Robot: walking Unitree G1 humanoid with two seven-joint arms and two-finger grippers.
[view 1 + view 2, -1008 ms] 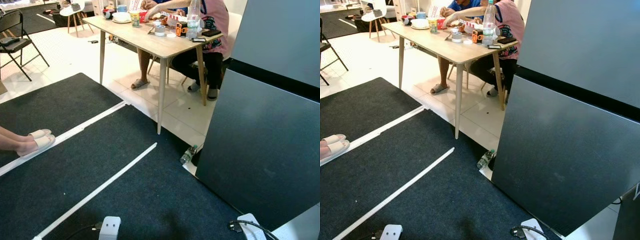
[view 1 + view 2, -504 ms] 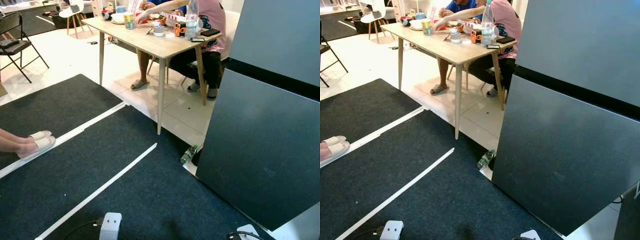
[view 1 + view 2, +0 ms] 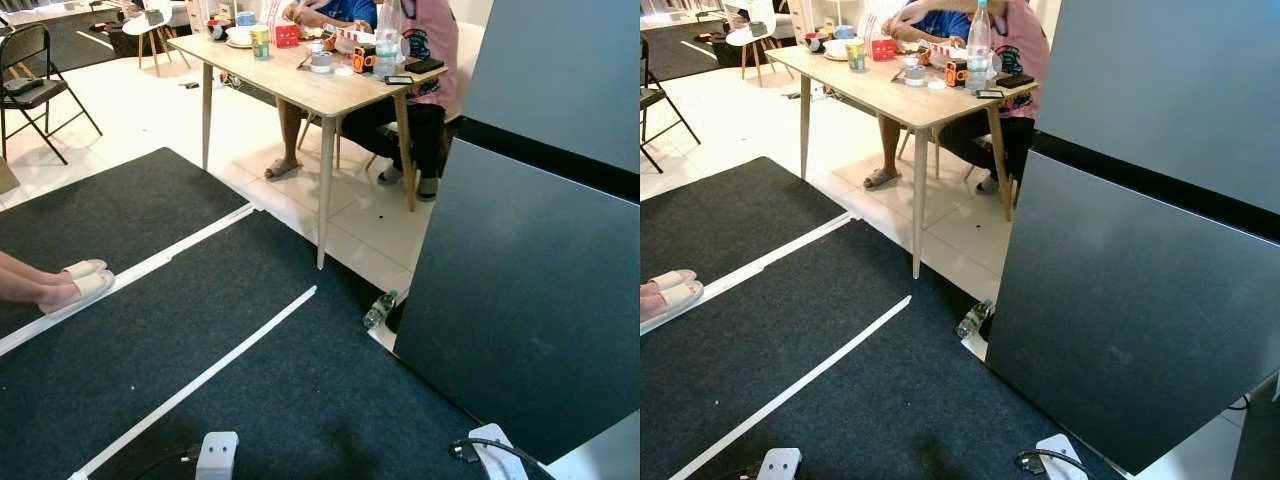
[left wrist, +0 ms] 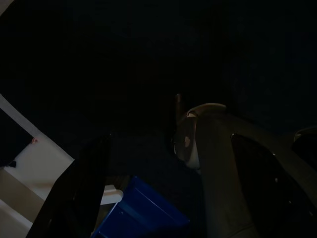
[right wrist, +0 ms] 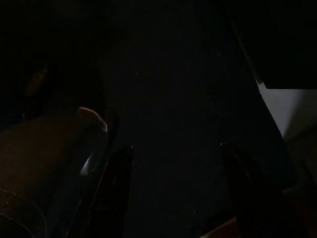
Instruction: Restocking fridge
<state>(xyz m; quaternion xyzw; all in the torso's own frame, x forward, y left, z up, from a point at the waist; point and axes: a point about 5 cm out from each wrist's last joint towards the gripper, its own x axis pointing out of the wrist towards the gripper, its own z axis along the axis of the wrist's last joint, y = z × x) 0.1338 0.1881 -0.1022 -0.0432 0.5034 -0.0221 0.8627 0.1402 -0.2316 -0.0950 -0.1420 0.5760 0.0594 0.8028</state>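
The left hand point(image 4: 143, 188) hangs idle over the dark carpet, its two black fingers apart with nothing between them, and a blue object point(image 4: 143, 213) lies below it, too dim to name. The right hand point(image 5: 173, 193) hangs likewise in shade, its fingers spread wide and empty, with a pale strip of floor beyond at about 3 o'clock in that dim view. Ahead of the robot, the dark carpet point(image 3: 250, 380) covers the floor, crossed by white tape lines point(image 3: 200, 380) running from 7 o'clock up toward 1 o'clock. At 3 o'clock stands the grey fridge point(image 3: 540, 280), its doors closed, a dark seam between upper and lower door. A plastic bottle point(image 3: 378, 309) lies on its side on the floor just beside the fridge's lower near corner, at the carpet's edge. At 12 o'clock a wooden table point(image 3: 310, 90) on slim legs carries cups, bowls, a tall water bottle point(image 3: 979, 35) and small items; people sit behind it, one in a pink shirt point(image 3: 432, 45). At 9 o'clock a person's feet in white slippers point(image 3: 75, 280) rest on the carpet. A black folding chair point(image 3: 30, 85) stands at 10 o'clock on the white tiles. Near 6 o'clock, two white parts of the robot's own arms, with cables, show above the carpet.
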